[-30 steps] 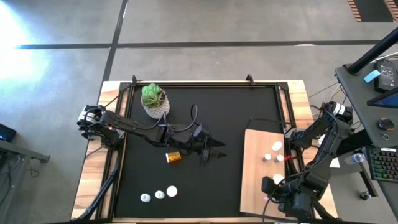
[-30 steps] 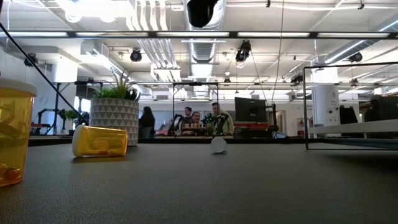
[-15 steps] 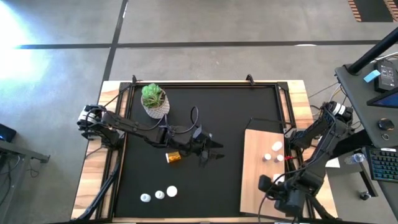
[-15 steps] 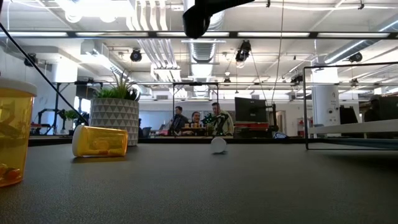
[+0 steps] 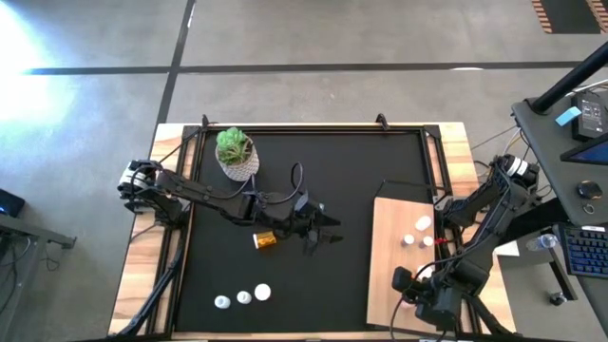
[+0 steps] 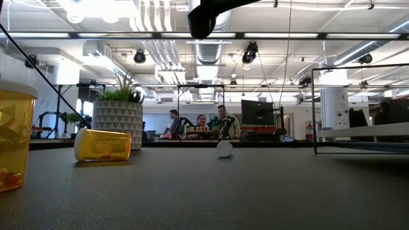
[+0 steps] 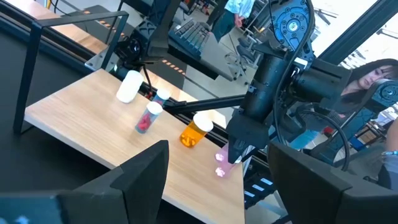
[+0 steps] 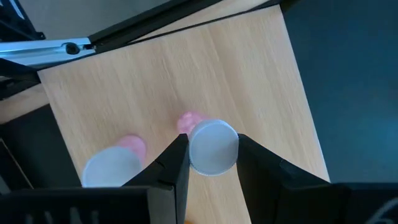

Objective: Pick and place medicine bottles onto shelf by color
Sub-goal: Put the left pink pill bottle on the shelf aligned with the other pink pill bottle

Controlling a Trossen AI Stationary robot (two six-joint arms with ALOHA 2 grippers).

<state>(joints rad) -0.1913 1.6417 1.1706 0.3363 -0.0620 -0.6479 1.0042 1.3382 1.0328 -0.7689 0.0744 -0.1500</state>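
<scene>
My right gripper (image 5: 410, 283) hangs over the near end of the pale wooden shelf (image 5: 388, 261), shut on a pink medicine bottle (image 8: 213, 146) with a white cap. A second pink bottle (image 8: 112, 167) is beside it, and an orange one (image 7: 195, 131) lies close by on the shelf. More bottles (image 5: 421, 224) sit at the shelf's far end. My left gripper (image 5: 328, 231) hovers open and holding nothing over the mat's middle, near a lying orange bottle (image 5: 265, 240). Three white-capped bottles (image 5: 243, 297) stand at the near left. My right gripper pinches the pink bottle's white cap (image 8: 198, 154) between its two fingers, one on each side. The fingers come steeply from above, slanting down. The pink body (image 8: 186, 122) points down at the shelf; whether its bottom touches the board I cannot tell.
A potted green plant (image 5: 236, 152) stands at the mat's far left. A black frame rail (image 7: 31, 56) runs along the shelf's edge away from the mat. An orange bottle (image 6: 13, 137) stands close before the low camera. People are in the room behind the table.
My right gripper, still shut on the pink bottle, has turned a little and shifted slightly toward the table's left over the shelf's near end. The bottles on the mat and on the shelf have stayed where they were.
</scene>
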